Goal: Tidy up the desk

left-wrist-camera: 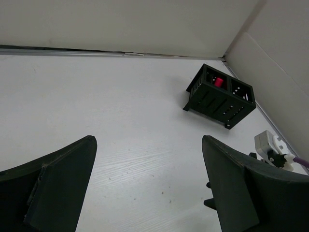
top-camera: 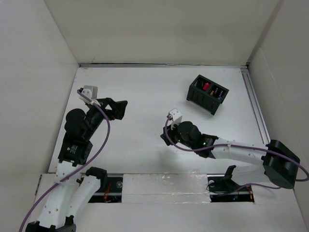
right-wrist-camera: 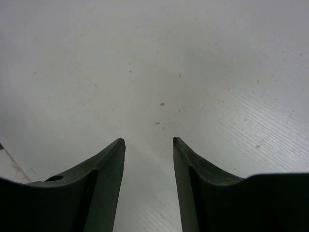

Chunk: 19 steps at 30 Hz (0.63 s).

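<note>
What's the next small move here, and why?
Probably retract to rest poses. The left gripper and right gripper show open fingers with nothing between them, no loose item shows on the desk, and the only object, the black organizer at the far right, already holds its contents.

Matt white desk point(top-camera: 145, 96), metal rails point(top-camera: 256, 106)

A black slatted bin point(top-camera: 208, 94) stands far right on the desk point(top-camera: 145, 87); white walls point(top-camera: 159, 29) hem three sides. Its middle lies bare.
</note>
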Available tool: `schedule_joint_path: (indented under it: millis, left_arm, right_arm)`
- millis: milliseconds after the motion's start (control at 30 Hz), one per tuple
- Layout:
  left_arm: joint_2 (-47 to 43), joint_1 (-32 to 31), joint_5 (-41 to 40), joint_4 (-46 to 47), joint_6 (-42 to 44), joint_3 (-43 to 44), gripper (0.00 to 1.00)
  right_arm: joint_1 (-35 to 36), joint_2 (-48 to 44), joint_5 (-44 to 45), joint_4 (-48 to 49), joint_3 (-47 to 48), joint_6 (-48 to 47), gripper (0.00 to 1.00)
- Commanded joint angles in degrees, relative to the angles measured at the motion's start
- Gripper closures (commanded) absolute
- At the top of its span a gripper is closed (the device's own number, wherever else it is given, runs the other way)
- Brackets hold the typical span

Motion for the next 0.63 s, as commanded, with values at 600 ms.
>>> schedule_joint_path:
  millis: [600]
  left_arm:
    - [-1.62,-0.22,-0.07,2.99,-1.17,0.44,0.14]
  right_arm:
    - [0.36,0.24,1.24,2.66,7.27,-0.66,0.50]
